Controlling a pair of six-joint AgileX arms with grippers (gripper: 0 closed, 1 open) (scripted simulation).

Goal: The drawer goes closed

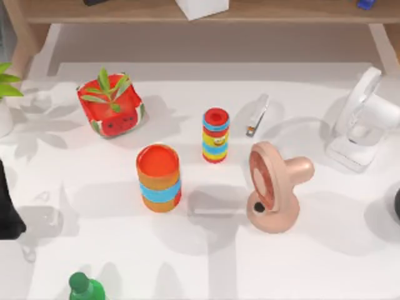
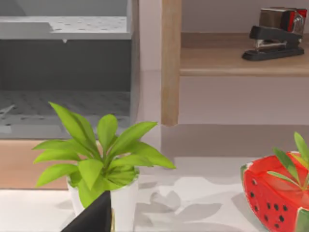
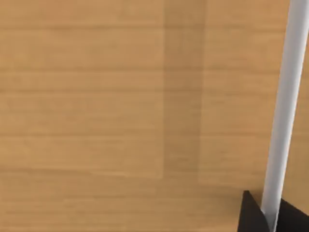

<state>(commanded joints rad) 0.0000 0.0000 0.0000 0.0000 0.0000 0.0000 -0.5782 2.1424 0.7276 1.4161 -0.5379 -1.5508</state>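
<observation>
The drawer shows in the right wrist view as a light wooden front [image 3: 120,106] very close to the camera. A white bar handle [image 3: 285,96] runs across it. My right gripper [image 3: 271,217] has one dark fingertip on each side of the bar, both touching it, so it is shut on the handle. In the top view a dark bit of the right arm [image 1: 396,212] sits at the table's right edge. My left arm [image 1: 7,209] is parked at the table's left edge, with one dark fingertip [image 2: 94,217] in front of a potted plant.
On the table stand a watermelon-patterned planter [image 1: 111,106], an orange and blue cup [image 1: 159,178], a striped ring stack [image 1: 215,135], a pink fan [image 1: 272,187], a white stapler [image 1: 257,115], a white stand [image 1: 362,122] and a green bottle [image 1: 84,287]. A wooden shelf [image 2: 231,63] carries a black stapler [image 2: 275,36].
</observation>
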